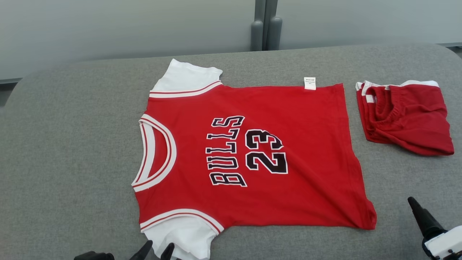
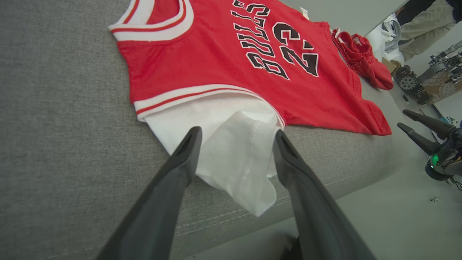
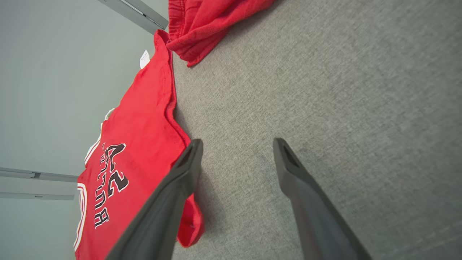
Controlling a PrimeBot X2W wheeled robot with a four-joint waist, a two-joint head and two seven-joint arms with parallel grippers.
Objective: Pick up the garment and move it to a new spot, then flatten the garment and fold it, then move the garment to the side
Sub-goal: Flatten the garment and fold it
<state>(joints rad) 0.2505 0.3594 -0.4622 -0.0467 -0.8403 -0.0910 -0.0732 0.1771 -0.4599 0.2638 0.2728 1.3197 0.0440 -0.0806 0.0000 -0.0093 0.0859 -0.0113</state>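
Observation:
The garment (image 1: 252, 155) is a red jersey with white sleeves and black "BULLS 23" lettering. It lies spread flat on the grey table (image 1: 72, 144), neck to the left and hem to the right. My left gripper (image 1: 158, 247) is open at the near white sleeve (image 2: 234, 159), one finger on each side of it where it droops over the table's front edge. My right gripper (image 1: 415, 206) stands open over bare table just right of the jersey's near hem corner (image 3: 187, 224). Its jaws (image 3: 238, 142) hold nothing.
A folded pair of red shorts (image 1: 404, 115) lies at the table's far right, close to the jersey's hem. A grey wall rises behind the table. In the left wrist view a person's legs (image 2: 422, 25) and clutter on the floor show beyond the table's right end.

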